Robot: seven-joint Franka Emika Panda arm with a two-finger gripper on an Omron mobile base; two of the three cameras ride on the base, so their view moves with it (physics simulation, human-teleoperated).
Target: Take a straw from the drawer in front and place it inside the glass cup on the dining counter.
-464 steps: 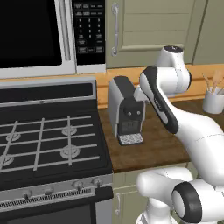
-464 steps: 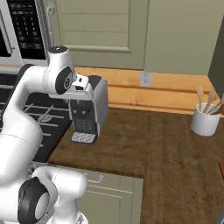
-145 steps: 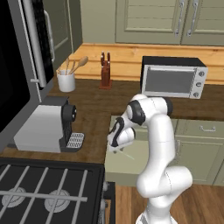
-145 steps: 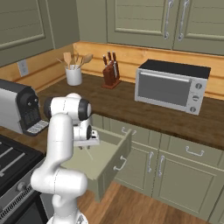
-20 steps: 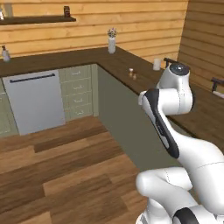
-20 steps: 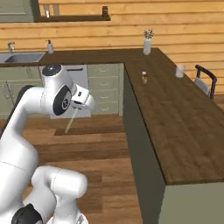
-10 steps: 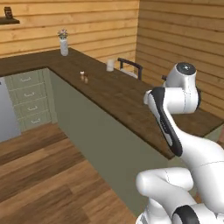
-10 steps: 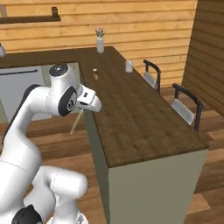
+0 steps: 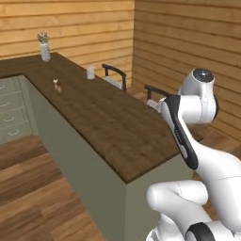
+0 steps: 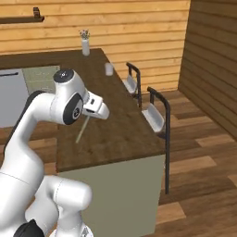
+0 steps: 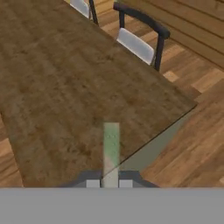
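My gripper is shut on the straw, a thin pale stick that hangs down and to the left over the near end of the dining counter. In the hand view the straw rises between the two fingertips of the gripper, above the dark wood top. The glass cup stands far down the counter near its right edge, well beyond the gripper; in the left base view the glass cup sits by the far stool. The drawer is out of view.
A white vase with flowers stands at the counter's far end, and a small object sits mid-counter. Two black-framed stools line the right side. Wood floor surrounds the counter; the plank wall is behind.
The whole picture has shifted as the base drove and turned toward the counter's near end. The straw stays held in the shut gripper.
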